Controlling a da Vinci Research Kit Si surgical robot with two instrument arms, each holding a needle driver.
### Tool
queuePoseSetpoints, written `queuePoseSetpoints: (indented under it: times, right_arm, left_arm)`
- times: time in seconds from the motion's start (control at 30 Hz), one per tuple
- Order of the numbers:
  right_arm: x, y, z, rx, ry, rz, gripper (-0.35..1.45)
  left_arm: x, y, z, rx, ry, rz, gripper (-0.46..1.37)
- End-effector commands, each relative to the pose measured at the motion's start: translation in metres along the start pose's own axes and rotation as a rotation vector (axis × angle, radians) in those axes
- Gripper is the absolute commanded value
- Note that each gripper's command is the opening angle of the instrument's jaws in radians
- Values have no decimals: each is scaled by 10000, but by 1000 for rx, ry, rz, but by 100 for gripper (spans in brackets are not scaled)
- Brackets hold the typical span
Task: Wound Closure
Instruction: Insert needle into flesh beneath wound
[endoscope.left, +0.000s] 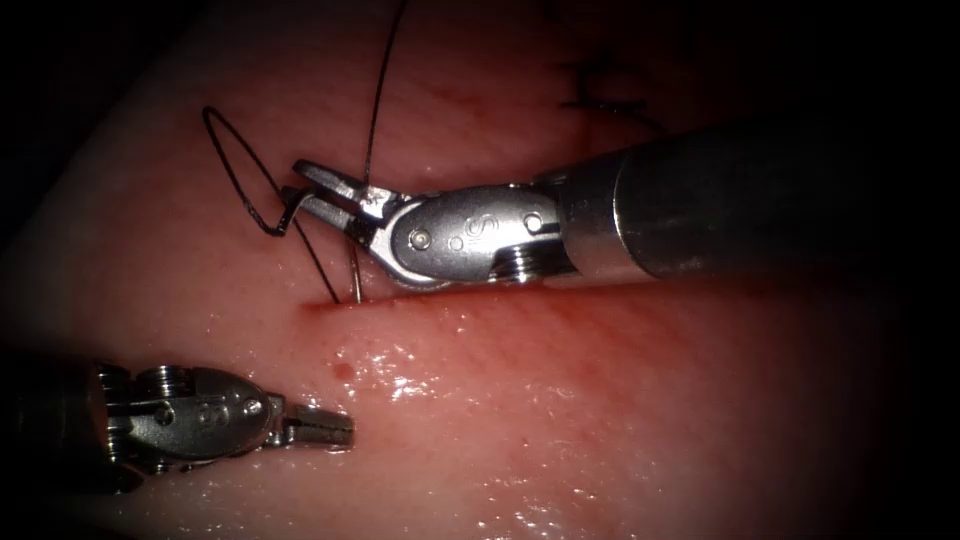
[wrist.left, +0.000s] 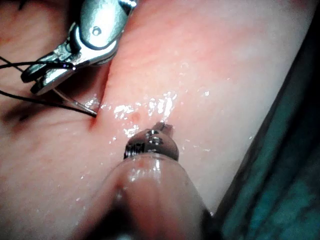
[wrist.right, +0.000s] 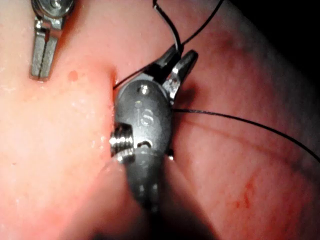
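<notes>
The cut runs sideways across the tissue, and its left end lies just below the right tool. That tool's jaws stand a little apart, with dark thread passing behind the tool near the hinge and rising out of view. A thread loop hangs off the lower jaw's tip, and a strand drops into the cut's left end. Beside it stands a thin pale sliver; I cannot tell whether it is needle or thread. The left tool rests low on the left, shut, holding nothing. The right tool lies over thread.
Dark stitches sit on the tissue behind the right tool's shaft. Wet glints and red fluid lie below the cut. A long strand trails across the tissue. The tissue's edge drops to a dark cloth.
</notes>
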Motion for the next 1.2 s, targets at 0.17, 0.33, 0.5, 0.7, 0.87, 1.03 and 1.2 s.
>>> queuePoseSetpoints:
  times: [0.17, 0.33, 0.5, 0.7, 0.87, 1.03, 1.2]
  right_arm:
    - [6, -6, -3, -71, -67, 41, -35]
    - [10, -5, -4, -111, -87, 94, -35]
    - [12, -2, -4, -127, -96, 110, -35]
    - [15, 3, -3, -128, -95, 132, -35]
    - [15, 5, -3, -124, -91, 151, -35]
    - [16, 6, -3, -123, -92, 170, -35]
    - [17, 7, -3, -120, -96, 213, -35]
  left_arm:
    - [-4, -4, 1, -4, 0, -4, -35]
    - [-6, -3, 1, -4, -1, -9, -35]
    - [-9, -1, 2, -1, -1, -7, -35]
    - [-13, -2, 6, 1, -1, -9, -35]
    - [-17, -3, 10, 4, 2, -13, -35]
    - [-18, -4, 10, 4, 2, -12, -35]
    - [-19, -6, 11, 4, 2, -12, -35]
